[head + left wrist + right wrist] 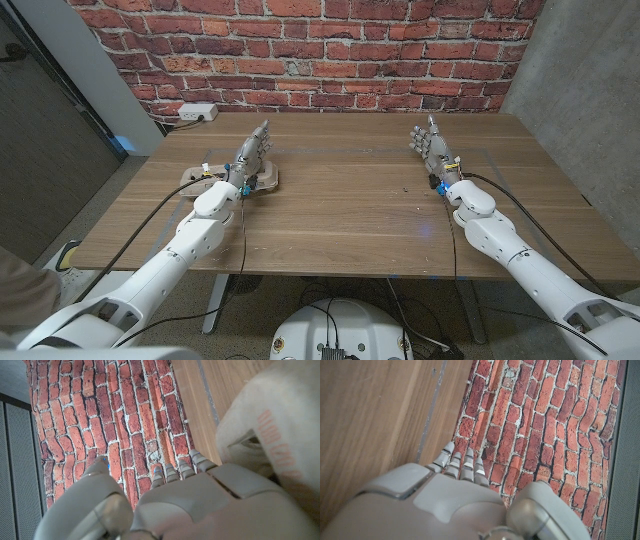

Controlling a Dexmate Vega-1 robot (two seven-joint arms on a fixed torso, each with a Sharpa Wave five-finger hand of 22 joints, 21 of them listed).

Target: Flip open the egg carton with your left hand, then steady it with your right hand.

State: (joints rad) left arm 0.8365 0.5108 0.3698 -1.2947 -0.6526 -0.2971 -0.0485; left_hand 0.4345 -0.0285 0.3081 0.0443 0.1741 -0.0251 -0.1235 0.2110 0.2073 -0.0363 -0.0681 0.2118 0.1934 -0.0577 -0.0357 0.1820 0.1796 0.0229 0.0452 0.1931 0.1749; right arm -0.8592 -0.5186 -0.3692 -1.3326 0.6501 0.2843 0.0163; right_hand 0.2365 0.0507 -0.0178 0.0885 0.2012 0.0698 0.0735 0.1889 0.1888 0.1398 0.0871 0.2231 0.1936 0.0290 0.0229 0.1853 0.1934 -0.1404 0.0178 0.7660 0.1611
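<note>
The egg carton (268,181) is pale grey-brown and lies low on the left part of the wooden table (350,200), partly hidden by my left arm. In the left wrist view the carton (280,425) shows red print on its side. My left hand (252,152) hovers over the carton's far side with fingers stretched out toward the wall, holding nothing; its back (200,500) is close beside the carton. My right hand (430,145) stands far to the right, fingers apart and upright, away from the carton. Its fingers (462,462) point at the brick wall.
A brick wall (320,50) runs behind the table. A white power strip (190,112) sits by the wall, at the back left corner of the table. Bare wood lies between the two hands.
</note>
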